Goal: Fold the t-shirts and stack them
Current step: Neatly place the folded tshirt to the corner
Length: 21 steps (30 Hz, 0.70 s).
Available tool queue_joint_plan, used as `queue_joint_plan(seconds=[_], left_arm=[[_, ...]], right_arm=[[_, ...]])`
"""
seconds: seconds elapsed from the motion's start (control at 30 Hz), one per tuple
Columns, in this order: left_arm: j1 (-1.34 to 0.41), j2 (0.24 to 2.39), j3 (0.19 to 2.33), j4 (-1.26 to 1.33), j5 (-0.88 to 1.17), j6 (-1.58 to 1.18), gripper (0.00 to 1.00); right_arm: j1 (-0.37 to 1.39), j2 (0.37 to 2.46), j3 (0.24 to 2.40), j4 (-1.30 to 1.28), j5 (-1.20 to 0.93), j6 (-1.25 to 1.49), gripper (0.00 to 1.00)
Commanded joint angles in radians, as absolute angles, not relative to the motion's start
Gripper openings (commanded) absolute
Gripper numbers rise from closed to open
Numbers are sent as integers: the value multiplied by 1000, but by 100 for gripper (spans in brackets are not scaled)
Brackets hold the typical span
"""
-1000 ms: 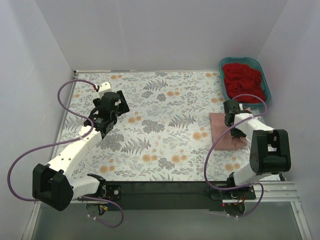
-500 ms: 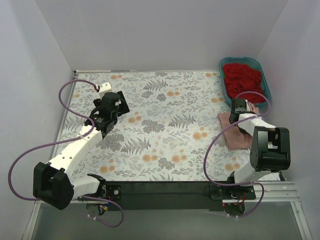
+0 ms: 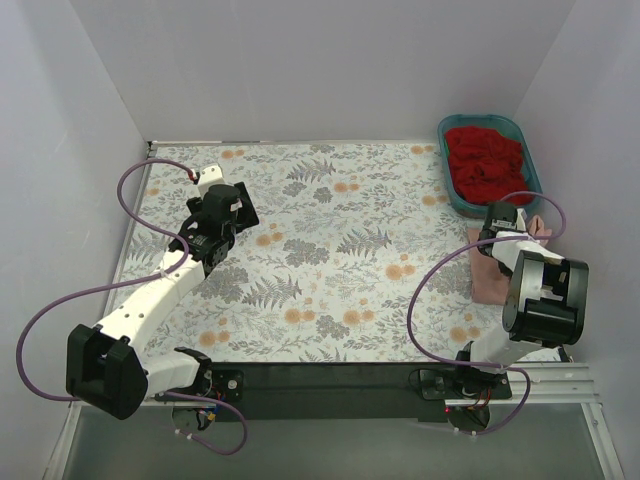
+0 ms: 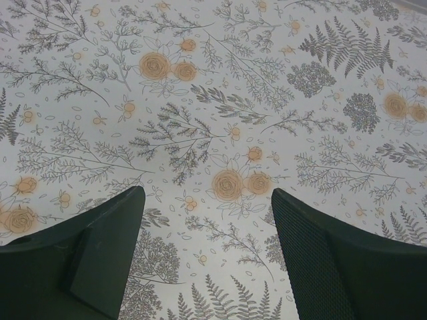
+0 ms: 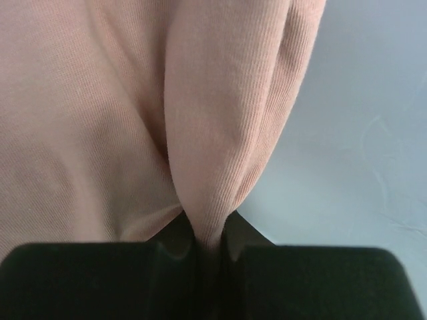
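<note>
**Item 1. Salmon-pink t-shirt** (image 3: pixel 487 281): Found just nearer than the teal tub (image 3: pixel 480 118), at the right edge of the floral cloth (image 3: pixel 330 250). It is folded into a flat rectangle, and one part is raised beside the wrist. No lettering can be made out. It is judged to be held up so that it can be carried or re-laid.

**Item 2. Right gripper** (image 5: pixel 208 240): Positioned just nearer than the tub, over the pink shirt. The fingers are pressed nearly together on a pinched ridge of the pink knit, which rises from between them as a doubled fold. A pale blue-grey surface (image 5: pixel 360 133) is seen behind the cloth; whether it is wall or table cannot be told.

**Item 3. Red t-shirt** (image 3: pixel 485 165): Heaped inside the tub and crumpled. It is judged to be waiting its turn, not yet folded.

**Item 4. Left gripper** (image 4: pixel 207 200): Placed well apart from the tub, on the opposite side of the floral cloth. The fingers (image 4: pixel 100 257) are spread wide with nothing between them, and only printed cloth is seen below. It is judged to be parked clear of the work.

**Progress:** No stack has been formed. The pink shirt is judged to be already folded and on its way into place.
</note>
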<state>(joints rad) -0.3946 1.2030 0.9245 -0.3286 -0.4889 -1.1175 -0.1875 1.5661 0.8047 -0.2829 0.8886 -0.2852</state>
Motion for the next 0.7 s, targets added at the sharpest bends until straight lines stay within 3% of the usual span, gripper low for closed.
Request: queue_joint_plan(seconds=[0.0, 0.2, 0.3, 0.47, 0.67], left_arm=[[-391, 1201, 922, -318, -497, -1106, 75], [-391, 1207, 923, -319, -494, -1106, 75], [-390, 1209, 923, -319, -494, -1104, 76], [-390, 1207, 925, -319, -494, -1104, 75], [-388, 1206, 925, -321, -492, -1104, 75]], right_arm=[[-190, 1571, 830, -227, 942, -290, 1], [-190, 1592, 841, -218, 969, -284, 24], [-190, 1582, 851, -218, 999, -269, 43], [-160, 1494, 884, -218, 988, -230, 56], [-109, 1366, 853, -224, 817, -172, 62]])
